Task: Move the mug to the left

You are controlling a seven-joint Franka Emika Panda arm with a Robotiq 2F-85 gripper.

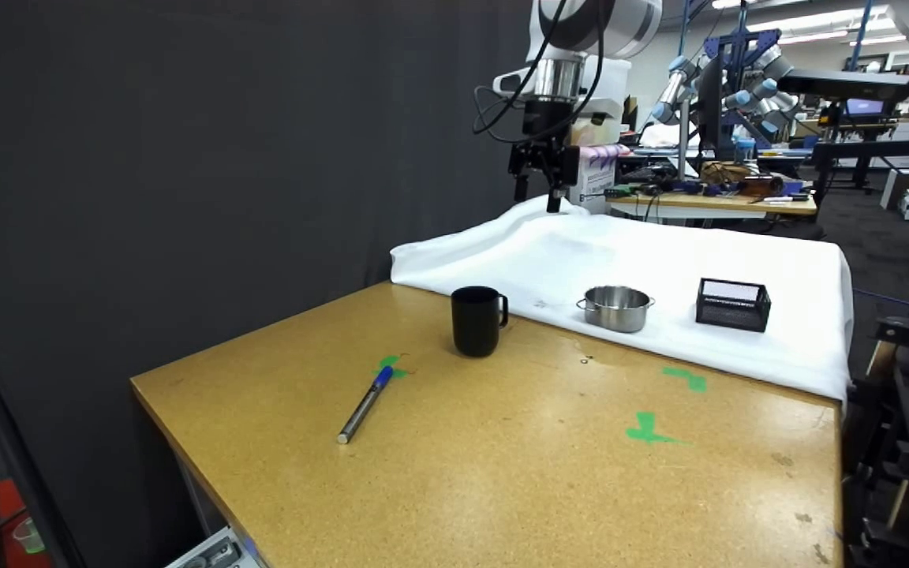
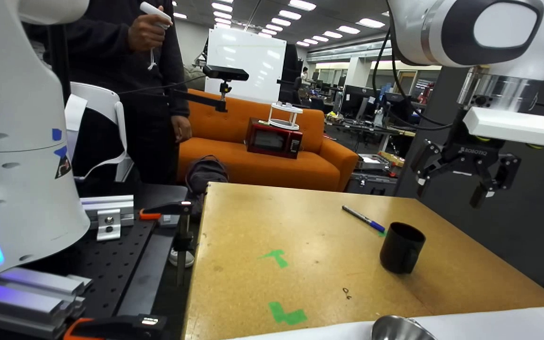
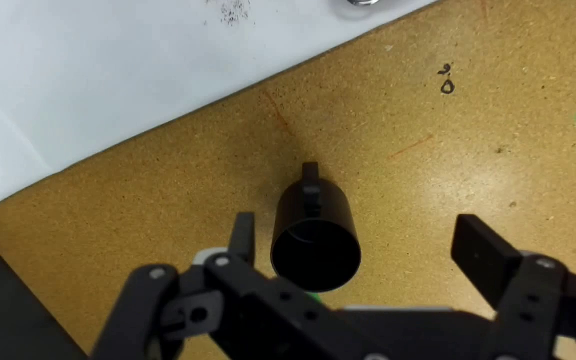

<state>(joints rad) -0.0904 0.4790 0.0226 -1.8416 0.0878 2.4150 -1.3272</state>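
The gripper [image 2: 450, 192] hangs in the air at the right of an exterior view, fingers [image 3: 483, 260] set wide apart and holding nothing; in the wrist view the black mug [image 3: 316, 240] shows in the gap between them, nearer the finger at left of the frame. It stands upright mid-frame in an exterior view, handle [image 1: 506, 310] out to the right. My guess is stiff and fairly light, perhaps ceramic, and smooth enough to slip; I'd grip across its straight wall, clear of that loop. Lower left of it lies a slim blue-capped marker [image 1: 365, 405], on a glossy, speckled particleboard tabletop [image 1: 541, 497] marked with scraps of green tape [image 1: 647, 430]. Towards the right of that frame, a creased white sheet [image 1: 660, 244] carries a shiny two-handled steel pot [image 1: 616, 312] and a black wire-mesh box [image 1: 733, 315]
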